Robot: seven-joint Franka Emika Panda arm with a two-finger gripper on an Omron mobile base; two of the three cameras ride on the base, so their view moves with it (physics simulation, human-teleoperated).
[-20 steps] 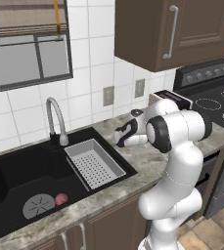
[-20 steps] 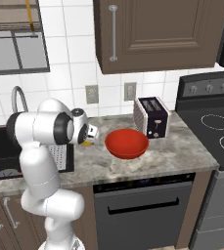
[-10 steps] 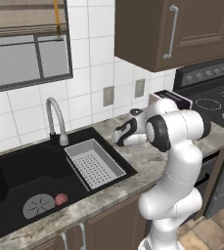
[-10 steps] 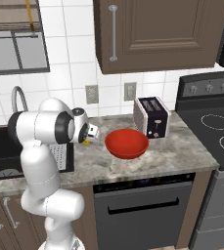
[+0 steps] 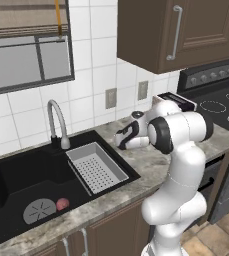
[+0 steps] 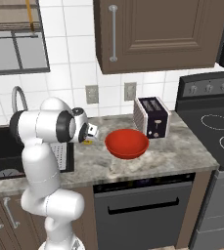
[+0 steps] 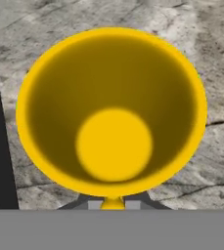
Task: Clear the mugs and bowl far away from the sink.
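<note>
We look straight down into the yellow mug (image 7: pixel 111 114) on the speckled tabletop (image 7: pixel 216 161). Our jaws pinch the mug by its handle. The red bowl (image 6: pixel 126 143) sits beside the toaster (image 6: pixel 152 116).

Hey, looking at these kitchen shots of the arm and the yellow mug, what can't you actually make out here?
- Claw: in the hand view its tips sit at the bottom edge under the yellow mug; the grip itself is hidden.
- Yellow mug in the right base view: a yellow sliver, the rest behind the arm.
- White mug: cannot be told apart from the white arm in the base views.
- Sink: left part cut off by the left base view's edge.
</note>
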